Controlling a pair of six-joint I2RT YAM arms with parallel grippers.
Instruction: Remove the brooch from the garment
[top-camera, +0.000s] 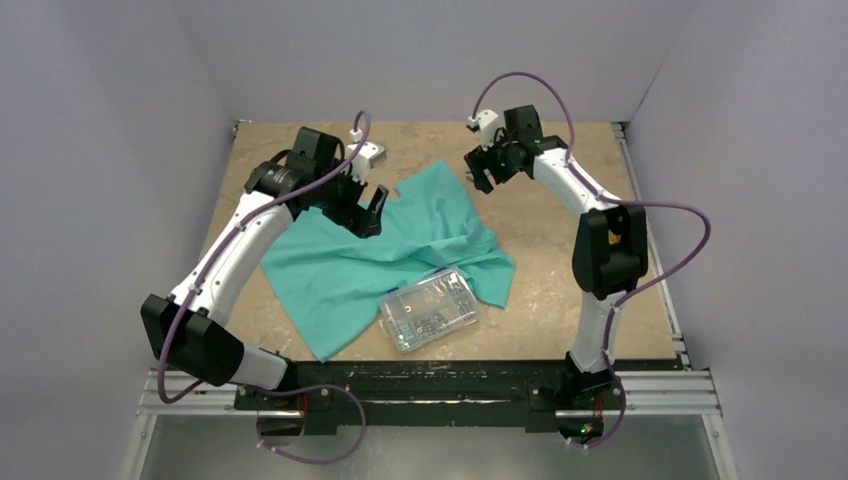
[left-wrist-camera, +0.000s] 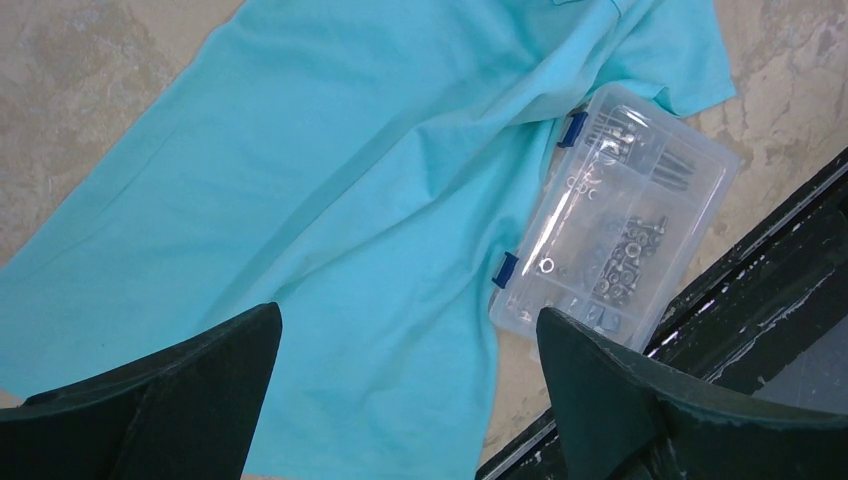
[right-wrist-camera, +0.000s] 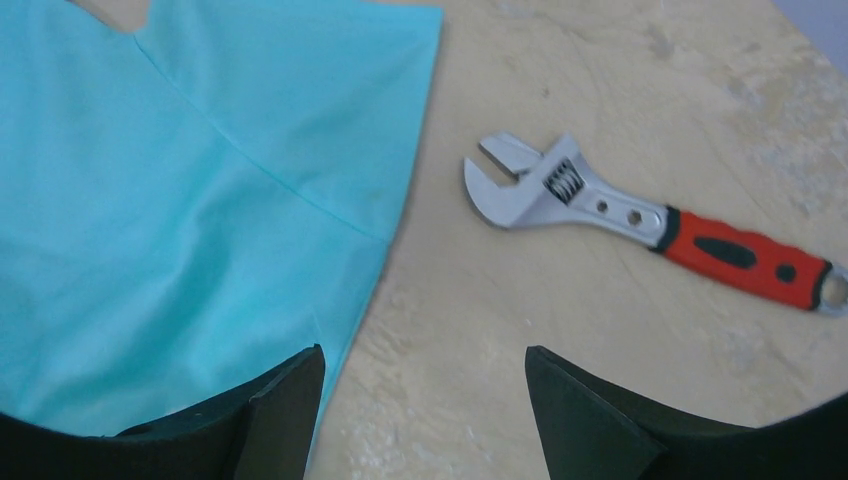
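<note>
The table (top-camera: 560, 250) is a beige, mottled slab with pale walls on three sides and the arm bases along its near edge

The garment (top-camera: 340, 265), a teal T-shirt, lies rumpled across the middle of the table. It runs from a corner near the far edge down toward the near-left corner, with a fold reaching to the right of centre. It fills most of the left wrist view (left-wrist-camera: 330, 200) and the left half of the right wrist view (right-wrist-camera: 150, 200), where a seam crosses the fabric

The left arm (top-camera: 235, 250) bends up from the near-left corner, and the left gripper (top-camera: 365, 210) hangs over the far-left part of the shirt. Its dark fingers (left-wrist-camera: 180, 400) stand wide apart with nothing between them, only cloth below

The right arm (top-camera: 600, 250) rises from the near-right corner and reaches toward the far edge. The right gripper (top-camera: 483, 175) is above the table just right of the shirt's far corner, with its jaws apart and empty (right-wrist-camera: 422, 352)

A clear plastic box (top-camera: 430, 308) with blue latches (left-wrist-camera: 573, 128) sits close to the near edge at about its middle, touching the shirt's edge. It holds metal nuts, washers and bolts

A wrench (right-wrist-camera: 640, 215) with a red and black handle lies flat on bare table beside the shirt's edge, apart from the cloth, with its jaw end nearer the shirt

The brooch cannot be made out in any view
</note>
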